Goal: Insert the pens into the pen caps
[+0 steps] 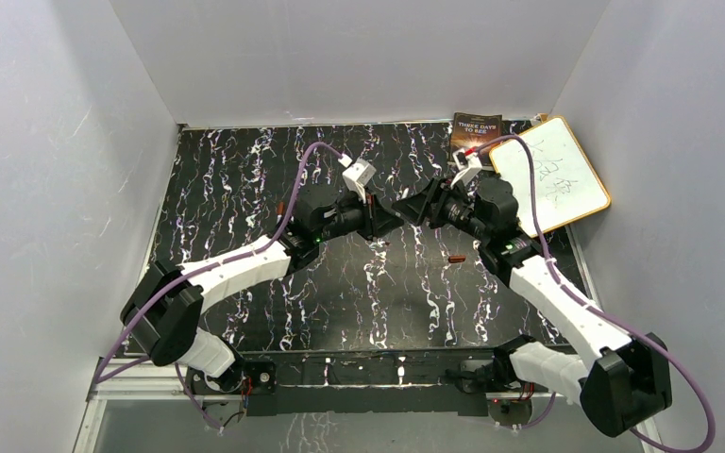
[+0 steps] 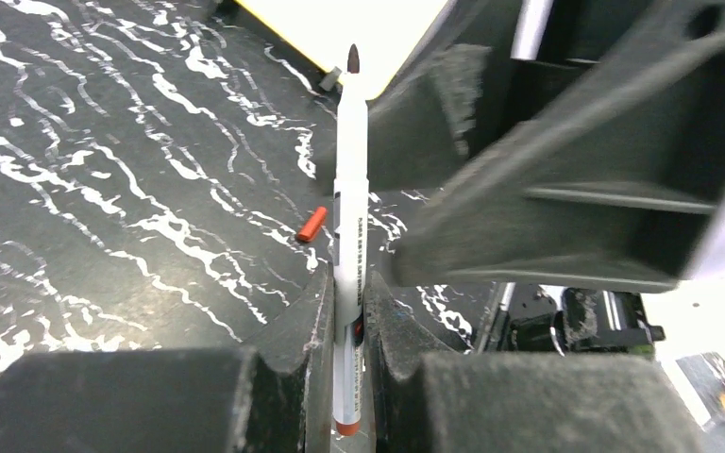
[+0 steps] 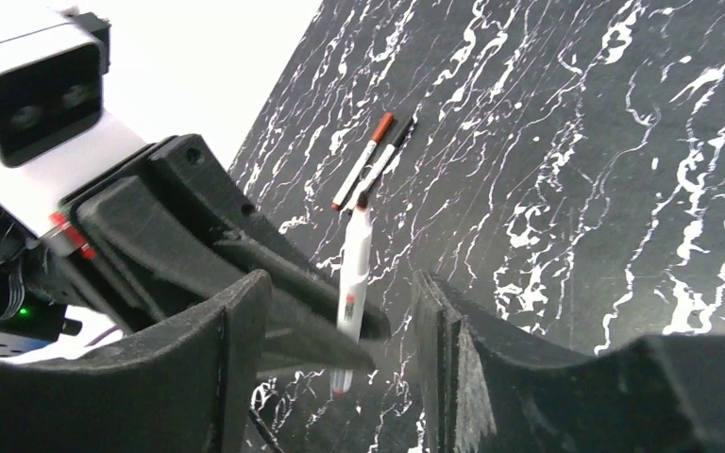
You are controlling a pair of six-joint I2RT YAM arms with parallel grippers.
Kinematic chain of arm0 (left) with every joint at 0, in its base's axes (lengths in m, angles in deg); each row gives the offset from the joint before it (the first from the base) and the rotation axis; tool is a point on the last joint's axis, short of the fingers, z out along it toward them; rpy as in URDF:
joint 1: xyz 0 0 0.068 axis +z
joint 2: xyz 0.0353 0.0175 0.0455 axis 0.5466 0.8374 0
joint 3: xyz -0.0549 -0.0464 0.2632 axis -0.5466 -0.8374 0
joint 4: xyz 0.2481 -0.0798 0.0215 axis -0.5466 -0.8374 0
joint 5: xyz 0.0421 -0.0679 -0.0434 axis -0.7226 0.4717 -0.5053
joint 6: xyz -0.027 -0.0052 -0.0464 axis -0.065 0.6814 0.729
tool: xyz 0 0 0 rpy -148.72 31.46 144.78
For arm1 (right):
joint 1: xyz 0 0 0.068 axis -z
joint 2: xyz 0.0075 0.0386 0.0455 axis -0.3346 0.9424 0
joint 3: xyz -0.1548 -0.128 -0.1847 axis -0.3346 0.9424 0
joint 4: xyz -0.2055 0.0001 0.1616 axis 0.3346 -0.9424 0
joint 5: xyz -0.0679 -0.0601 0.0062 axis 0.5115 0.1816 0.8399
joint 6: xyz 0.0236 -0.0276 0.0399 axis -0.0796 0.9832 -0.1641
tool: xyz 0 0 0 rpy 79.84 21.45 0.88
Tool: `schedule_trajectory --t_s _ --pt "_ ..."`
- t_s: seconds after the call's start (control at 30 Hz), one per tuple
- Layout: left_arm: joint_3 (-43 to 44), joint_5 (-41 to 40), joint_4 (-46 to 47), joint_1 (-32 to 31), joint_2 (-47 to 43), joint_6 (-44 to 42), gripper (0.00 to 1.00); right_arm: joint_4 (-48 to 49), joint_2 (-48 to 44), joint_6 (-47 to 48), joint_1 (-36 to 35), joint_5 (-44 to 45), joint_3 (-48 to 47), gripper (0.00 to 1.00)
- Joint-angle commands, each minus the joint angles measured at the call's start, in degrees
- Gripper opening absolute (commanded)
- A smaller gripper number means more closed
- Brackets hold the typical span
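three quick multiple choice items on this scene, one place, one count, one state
1. Where does the loose red cap lie? A on the table B on the whiteboard C on a pen tip
2. How many pens lie on the table? A one B two C four
3. The left gripper is: A wide open B shut on the white pen C out of view
Answers: 1 A, it rests on the dark marbled top; 2 B, a pair lies side by side; 3 B, its fingers clamp the barrel.
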Motion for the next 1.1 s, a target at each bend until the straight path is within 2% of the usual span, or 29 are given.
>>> schedule_trajectory --t_s 0.0,0.1,0.17,0.3,0.37,0.4,0.47,0.53,0.6,0.63,0.67,0.7,0.77,0.8,0.83,0.87,0.9,0.93,1.07 --pt "-0.35 -5.23 -2.94 1.21 -3.4 -1.77 0.0 -0.61 -6.86 4.33 -0.35 6.55 0.77 0.56" --pt "-1.15 -3.13 -2.48 5.02 -2.34 0.69 0.0 -3.56 -11.37 4.21 -0.29 14.41 5.34 0.55" --pt "-1.74 -1.09 -2.27 7.75 -1.48 2.08 0.0 -7.6 -13.67 0.83 -0.29 20.33 7.65 0.53" --pt "-2.17 0.19 -4.21 9.92 -3.23 0.76 0.0 -18.29 -14.13 -6.89 -0.12 35.88 8.3 0.45" --pt "-2.1 -0.12 -5.84 9.97 -4.56 -0.66 0.0 -21.54 -13.42 -8.86 0.32 38.55 7.9 0.38" --pt "-2.14 -0.34 -6.53 9.95 -5.18 -1.35 0.0 -22.67 -12.6 -9.24 0.73 38.94 7.48 0.35" --pt "-2.31 -0.79 -7.66 9.96 -6.12 -2.48 0.0 -25.96 -9.71 -11.41 1.41 39.95 6.45 0.38" --pt "-2.8 -1.46 -8.12 10.17 -6.26 -3.16 0.0 -27.25 -7.21 -11.82 3.1 38.1 5.72 0.48" --pt "-3.22 -1.51 -8.3 10.72 -6.27 -3.32 0.0 -26.98 -5.92 -13.07 5.55 33.72 5.88 0.49" --pt "-3.53 -1.48 -8.19 11.06 -7.85 -3.32 0.0 -26.66 -5.21 -14.77 7.48 31.22 6.26 0.43" --pt "-3.8 -1.51 -8.43 11.33 -8.29 -3.32 0.0 -27.14 -4.25 -16.34 9.5 29.74 6.47 0.32" --pt "-4.44 -1.52 -8.41 11.61 -9.14 -3.39 0.0 -28.6 -2.78 -16.23 10.33 30.85 5.59 0.31" --pt "-4.73 -1.64 -8.75 11.98 -9.64 -3.7 0.0 -28.14 -1.9 -14.64 10.33 31.23 5.2 0.35" --pt "-4.83 -1.76 -8.91 12.14 -9.69 -3.84 0.0 -28.02 -0.95 -14.03 10.35 31.31 5.02 0.32" --pt "-5.05 -1.77 -8.75 12.33 -9.69 -3.76 0.0 -29.7 1.33 -12.07 10.33 35.14 4.6 0.14" --pt "-5.12 -1.69 -8.63 12.4 -9.75 -3.71 0.0 -29.12 2.22 -11.91 10.46 37.13 5.66 0.04" --pt "-5.3 -1.54 -8.69 12.43 -9.76 -3.77 0.0 -28.74 3.02 -12.03 10.69 37.17 6.42 0.0" --pt "-5.9 -1.75 -9.4 12.67 -10.21 -4.02 0.0 -27.81 3.3 -13.3 10.7 34.55 8.45 0.0" --pt "-5.83 -1.36 -9.3 12.81 -10.35 -4.0 0.0 -25.09 3.77 -13.14 10.7 35.51 11.91 0.0"
